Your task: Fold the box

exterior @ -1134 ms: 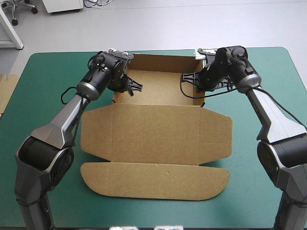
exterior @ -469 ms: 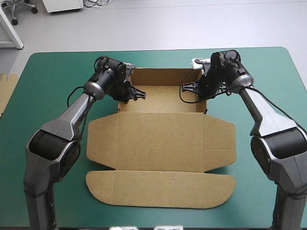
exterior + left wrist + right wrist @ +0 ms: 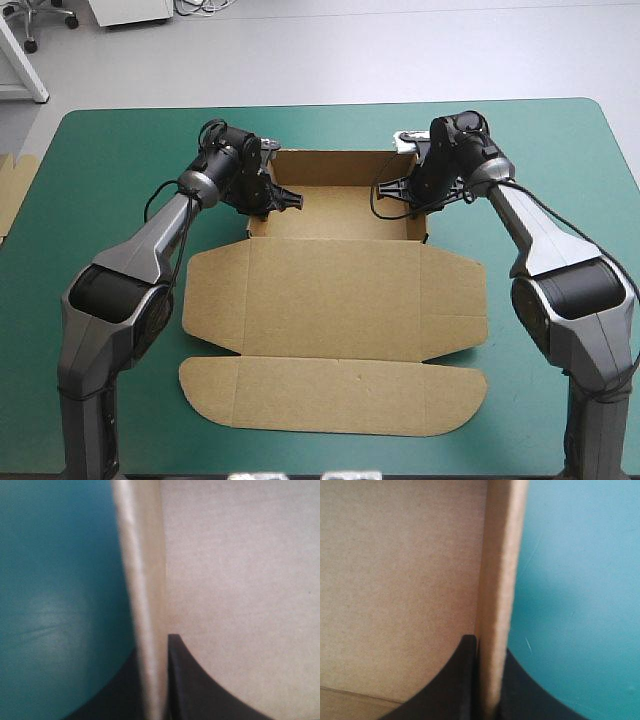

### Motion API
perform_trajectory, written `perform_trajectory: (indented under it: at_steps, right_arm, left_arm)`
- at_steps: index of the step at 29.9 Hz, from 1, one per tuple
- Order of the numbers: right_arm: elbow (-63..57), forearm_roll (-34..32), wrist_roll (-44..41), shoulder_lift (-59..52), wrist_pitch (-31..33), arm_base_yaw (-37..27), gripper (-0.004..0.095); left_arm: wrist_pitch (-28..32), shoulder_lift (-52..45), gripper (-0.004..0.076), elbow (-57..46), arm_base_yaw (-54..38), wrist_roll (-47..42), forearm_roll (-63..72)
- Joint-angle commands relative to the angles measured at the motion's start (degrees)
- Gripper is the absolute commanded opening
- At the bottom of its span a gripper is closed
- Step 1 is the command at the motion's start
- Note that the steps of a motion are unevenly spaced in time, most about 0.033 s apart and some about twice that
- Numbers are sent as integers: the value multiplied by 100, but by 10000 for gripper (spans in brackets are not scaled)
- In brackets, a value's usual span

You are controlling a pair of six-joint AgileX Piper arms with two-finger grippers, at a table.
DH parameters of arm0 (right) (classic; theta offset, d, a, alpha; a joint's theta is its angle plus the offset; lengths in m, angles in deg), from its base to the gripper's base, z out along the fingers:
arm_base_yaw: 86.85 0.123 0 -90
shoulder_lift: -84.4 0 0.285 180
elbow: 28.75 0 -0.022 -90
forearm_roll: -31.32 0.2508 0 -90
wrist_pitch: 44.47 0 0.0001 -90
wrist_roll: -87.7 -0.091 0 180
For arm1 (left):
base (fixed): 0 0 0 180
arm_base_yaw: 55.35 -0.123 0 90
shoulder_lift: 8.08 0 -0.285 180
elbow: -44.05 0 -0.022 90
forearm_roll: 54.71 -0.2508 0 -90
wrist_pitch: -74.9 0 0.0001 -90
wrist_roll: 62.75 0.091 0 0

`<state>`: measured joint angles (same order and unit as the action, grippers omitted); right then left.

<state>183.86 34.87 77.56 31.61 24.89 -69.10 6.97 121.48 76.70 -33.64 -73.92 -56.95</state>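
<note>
Pointing its lid (image 3: pixel 330 300) nearward, the box (image 3: pixel 340 205) lies open.

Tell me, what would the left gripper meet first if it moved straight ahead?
The box: the left gripper is shut on its side wall, which runs straight ahead between the fingers. Depth beyond is unclear.

Bare cover (image 3: pixel 90 180) around walled box (image 3: pixel 335 290)

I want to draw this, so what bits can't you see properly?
High view: the side walls of the box where the left gripper and right gripper pinch them, hidden by the arms.
Wrist views: most of the box, cut off by the picture edges.
High view: the spare board, cut off at the left edge.
</note>
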Motion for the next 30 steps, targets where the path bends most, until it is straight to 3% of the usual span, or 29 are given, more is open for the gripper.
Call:
perform_trajectory:
  at_steps: [1, 12, 15, 20, 26, 30]
  right_arm:
    - [132, -405, 263, -174, 202, -17, 2]
    - [183, -232, 319, -299, 125, 10, 7]
    - [196, -232, 319, -351, 113, 10, 82]
    - [301, -232, 263, -364, 156, 10, 217]
    - [418, -191, 202, -434, 189, 10, 279]
    - [469, -228, 202, -530, 189, 10, 424]
  left_arm:
    - [18, -134, -10, 104, -103, 164, -327]
    - [138, -150, -10, 104, -103, 367, 81]
    - [192, -162, -1, 104, -103, 436, 78]
    - [234, -267, 147, 104, -103, 434, 93]
    - [149, -314, 430, 104, -103, 503, 331]
    - [222, -406, 478, 104, -103, 577, 617]
